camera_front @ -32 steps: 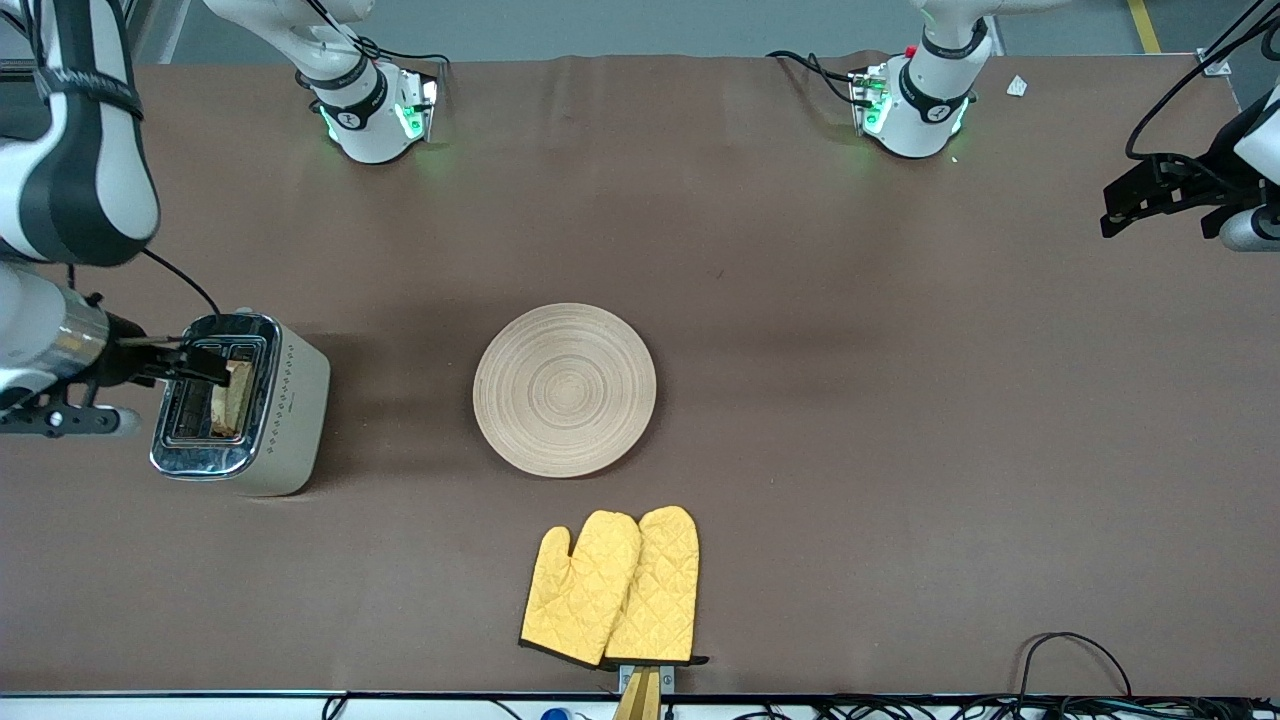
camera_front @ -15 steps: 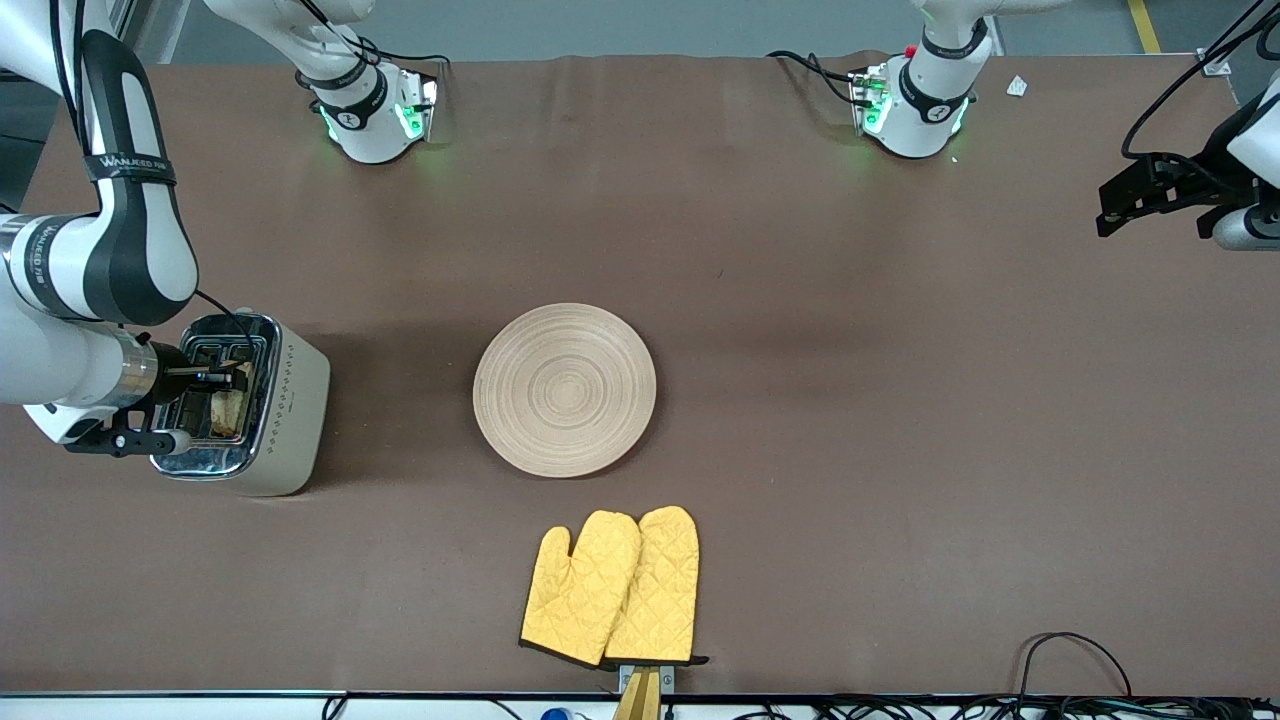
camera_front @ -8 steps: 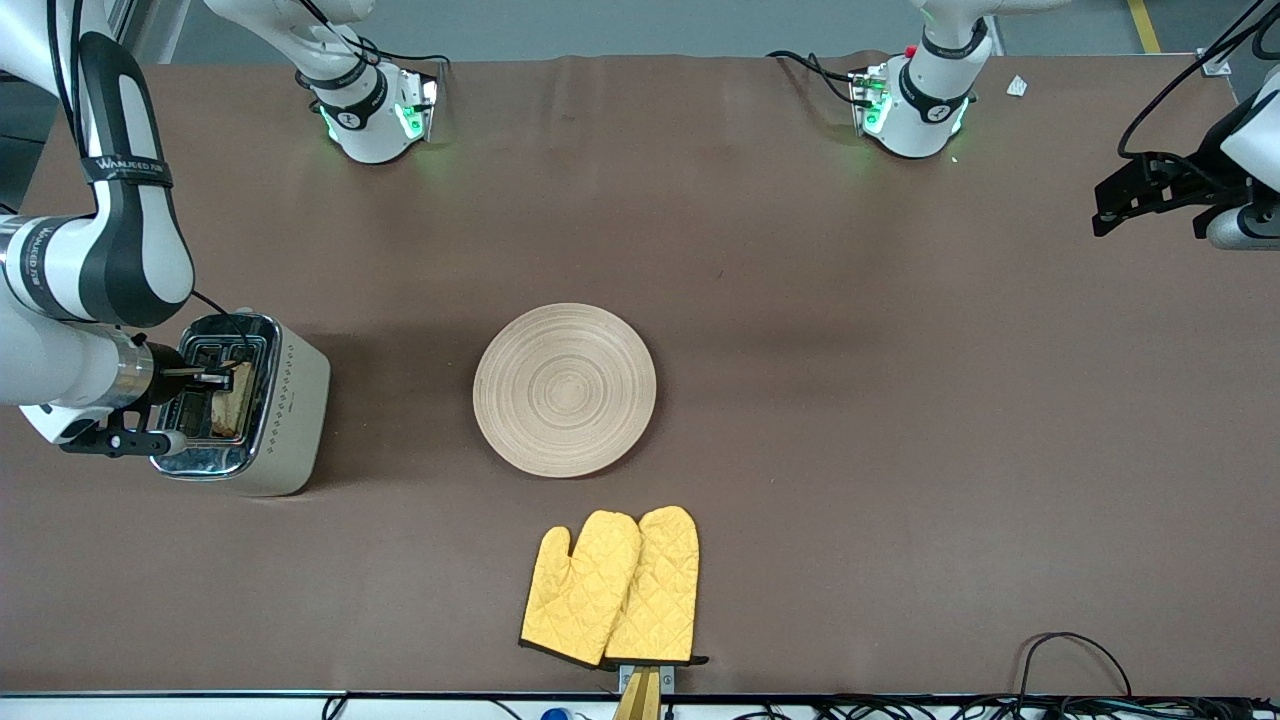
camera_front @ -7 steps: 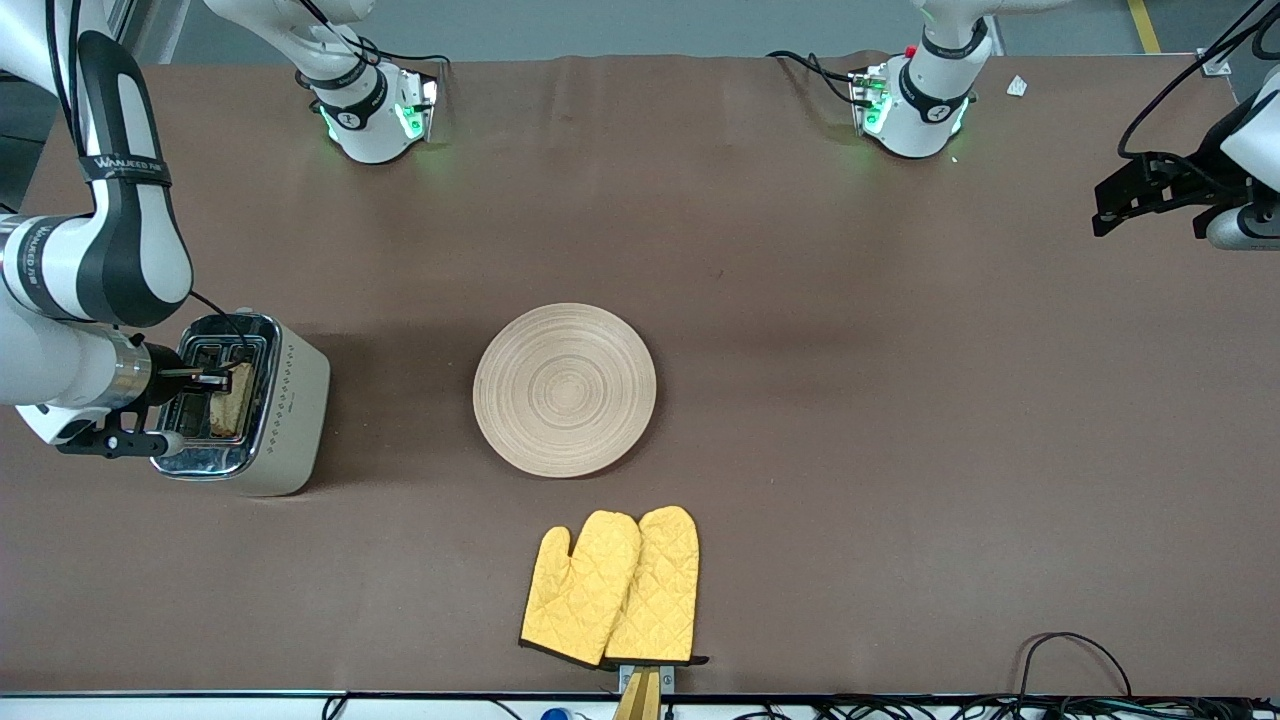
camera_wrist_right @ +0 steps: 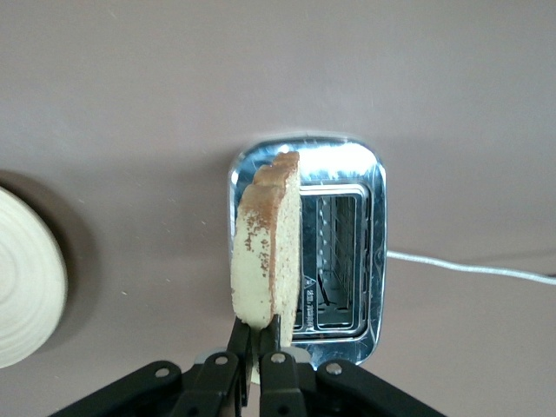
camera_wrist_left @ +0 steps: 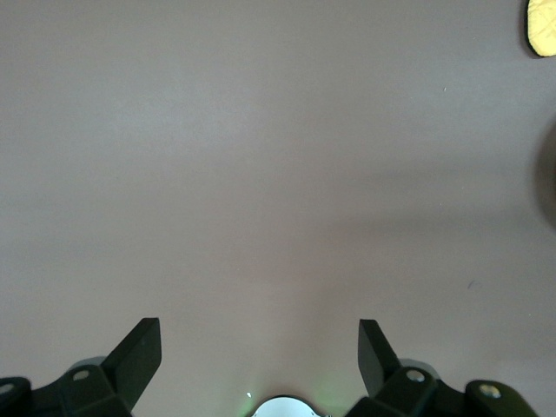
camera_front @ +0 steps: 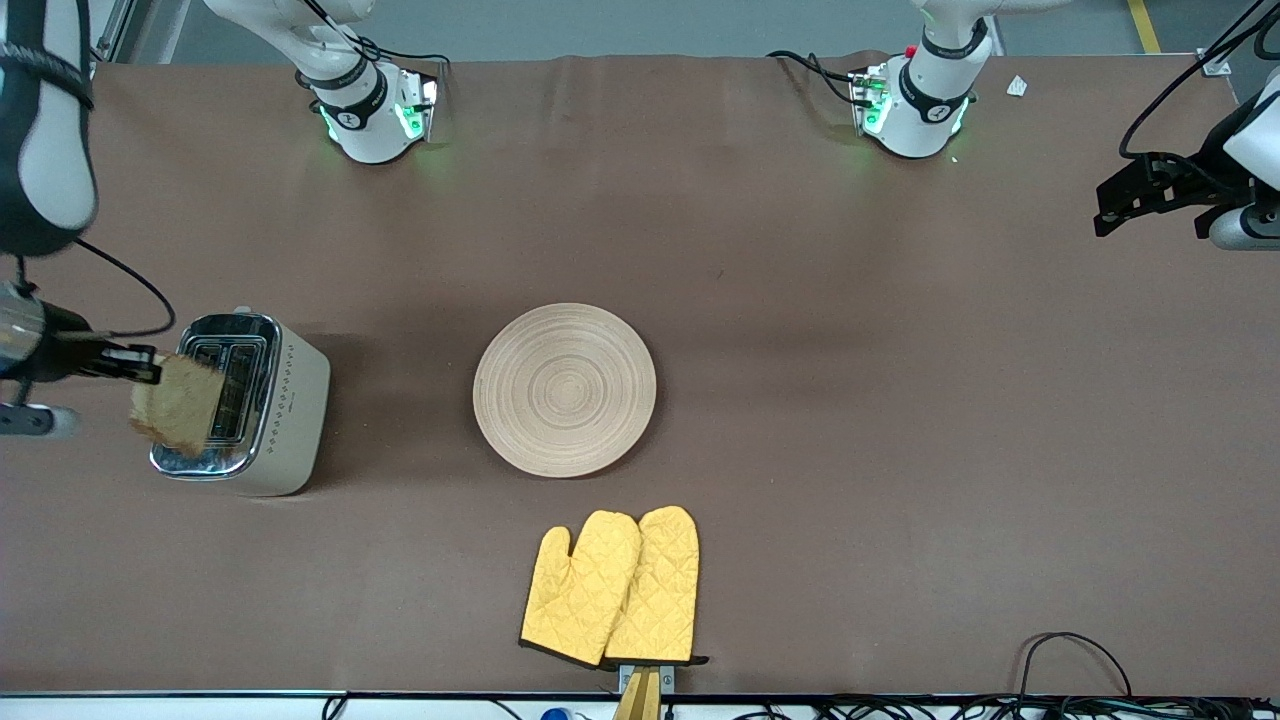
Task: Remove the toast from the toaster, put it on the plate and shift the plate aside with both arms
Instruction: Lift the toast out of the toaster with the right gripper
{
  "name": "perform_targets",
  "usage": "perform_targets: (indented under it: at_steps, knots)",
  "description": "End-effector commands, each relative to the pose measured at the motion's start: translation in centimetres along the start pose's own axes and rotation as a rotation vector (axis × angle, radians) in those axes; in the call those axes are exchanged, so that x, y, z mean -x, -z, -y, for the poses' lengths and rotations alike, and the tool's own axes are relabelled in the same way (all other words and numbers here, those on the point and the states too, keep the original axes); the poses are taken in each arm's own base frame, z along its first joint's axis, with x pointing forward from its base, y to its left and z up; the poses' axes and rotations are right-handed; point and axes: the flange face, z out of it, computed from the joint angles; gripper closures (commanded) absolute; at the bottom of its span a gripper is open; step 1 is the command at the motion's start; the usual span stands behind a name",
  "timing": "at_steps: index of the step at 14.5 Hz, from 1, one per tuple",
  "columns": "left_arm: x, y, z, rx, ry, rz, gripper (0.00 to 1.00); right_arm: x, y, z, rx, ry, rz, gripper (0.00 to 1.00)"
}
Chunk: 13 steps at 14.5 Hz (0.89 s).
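Your right gripper [camera_front: 140, 366] is clamped on one edge of the toast [camera_front: 175, 402], which hangs clear above the toaster [camera_front: 243, 402], over its side toward the right arm's end of the table. In the right wrist view the slice [camera_wrist_right: 268, 243] stands edge-on with the black fingers [camera_wrist_right: 257, 346] pinching its lower rim; that thin edge grip is probably what let it slide straight up out of a narrow slot. Both slots [camera_wrist_right: 334, 261] now look empty. The toaster sits at the right arm's end of the table, so this arm takes the lift.

The plate [camera_front: 564, 389] lies flat mid-table, well apart from the toaster, reachable by either arm, which suits a later two-arm shove. You'll likely have to tip the slice flat before letting go over it.

The oven mitts [camera_front: 612, 586] lie nearer to the front camera than the plate, untouched.

Your left gripper [camera_front: 1150, 190] waits with its jaws spread wide, holding nothing, up over the left arm's end of the table [camera_front: 900, 400].
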Motion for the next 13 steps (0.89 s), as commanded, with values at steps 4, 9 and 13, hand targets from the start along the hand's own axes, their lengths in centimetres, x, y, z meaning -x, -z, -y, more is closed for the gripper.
perform_targets:
  at_steps: [4,9,13]
  knots:
    - [0.3,0.6,-0.1,-0.014,-0.017,0.003,0.0,-0.2,0.0,8.8,-0.197,0.0,-0.067,1.0]
    - [0.4,0.7,-0.2,-0.01,-0.018,0.002,0.0,-0.5,-4.1,13.3,-0.514,-0.093,-0.052,1.0]
    - [0.4,0.6,-2.3,-0.014,-0.04,0.0,0.0,-0.4,-5.7,19.4,-0.591,-0.102,-0.071,1.0]
